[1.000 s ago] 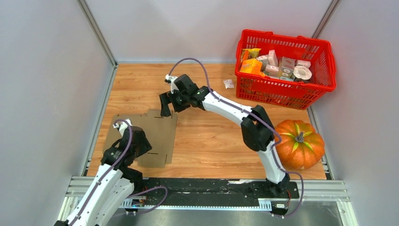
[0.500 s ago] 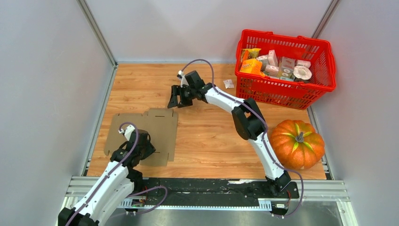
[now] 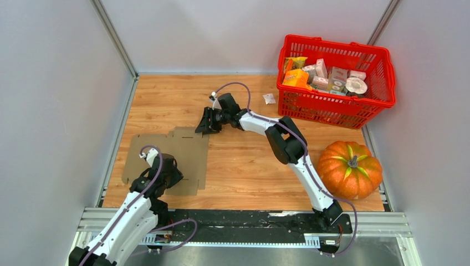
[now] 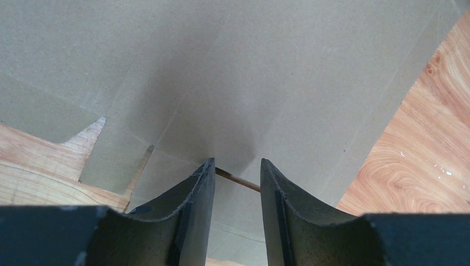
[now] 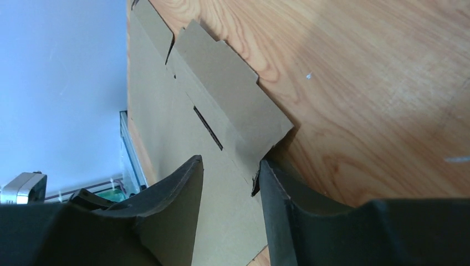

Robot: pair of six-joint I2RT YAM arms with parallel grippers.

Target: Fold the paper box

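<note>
Over on the near left part of the surface [image 3: 249,160] the paper box [image 3: 183,149] is lying flat as an unfolded brown sheet, no flap lifted yet. What's changed in the last second: the right end effector [image 3: 204,126] has dropped low at the far right corner. Its jaws have pulled in from wide to roughly halfway. On its wrist view the corner flap sits in the gap between the fingers, not pinched. The left end effector [image 4: 235,163] has slid a bit nearer over the sheet, jaws drawn in too but apart, right above a slot, holding nothing. My guess: both are lining up for the first fold, nothing folded so far
</note>
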